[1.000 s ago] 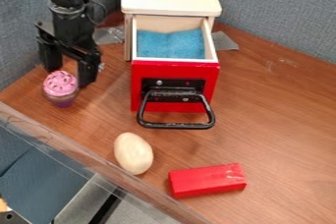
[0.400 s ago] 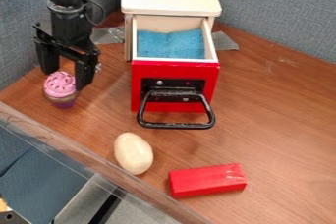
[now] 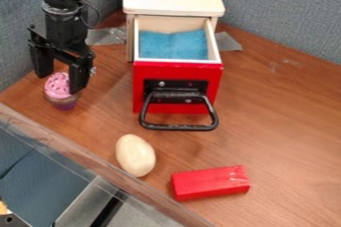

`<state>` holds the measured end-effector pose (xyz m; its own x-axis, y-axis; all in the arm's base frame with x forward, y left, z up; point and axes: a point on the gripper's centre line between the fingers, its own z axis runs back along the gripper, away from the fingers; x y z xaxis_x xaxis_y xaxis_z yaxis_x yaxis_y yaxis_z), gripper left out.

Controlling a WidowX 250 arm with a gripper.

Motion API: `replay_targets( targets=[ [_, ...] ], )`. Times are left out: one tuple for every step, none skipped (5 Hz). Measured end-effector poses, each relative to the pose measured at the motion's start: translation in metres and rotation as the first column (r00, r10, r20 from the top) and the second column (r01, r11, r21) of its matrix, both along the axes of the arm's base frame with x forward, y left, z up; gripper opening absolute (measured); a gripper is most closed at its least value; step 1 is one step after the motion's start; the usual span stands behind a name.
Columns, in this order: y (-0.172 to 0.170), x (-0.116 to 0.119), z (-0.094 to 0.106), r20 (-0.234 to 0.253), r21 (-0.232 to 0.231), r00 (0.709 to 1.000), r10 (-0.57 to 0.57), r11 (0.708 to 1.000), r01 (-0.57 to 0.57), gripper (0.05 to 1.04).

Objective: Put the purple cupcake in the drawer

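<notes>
Hand: wide open, empty, astride cupcake at left, likely for grasping
Drawer: open, upper middle, presumably awaiting it

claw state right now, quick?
Claw: open, fingers spread at the pink-topped purple cupcake, not clamped on it.

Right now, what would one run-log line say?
gripper: open, at cupcake | cupcake: on table, outside drawer | drawer: open, blue lining inside | task: not yet done
</notes>
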<state>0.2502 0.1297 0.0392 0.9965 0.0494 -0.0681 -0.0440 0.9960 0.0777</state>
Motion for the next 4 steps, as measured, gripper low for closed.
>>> replay_targets(
  targets=[
    [-0.0011, -0.0087, -0.0077, -0.018, 0.010, 1.000, -0.003, 1.000, 0.004, 1.000],
    [-0.0028, -0.0096, -0.0094, -0.019, 0.022, 1.000, 0.001, 1.000, 0.000, 0.973],
    [-0.0034, -0.0100, -0.0105, -0.014, 0.025, 1.000, 0.004, 1.000, -0.004, 0.917],
    [0.0003, -0.0125, -0.0094, -0.012, 0.023, 1.000, 0.007, 1.000, -0.007, 0.917]
  ],
)
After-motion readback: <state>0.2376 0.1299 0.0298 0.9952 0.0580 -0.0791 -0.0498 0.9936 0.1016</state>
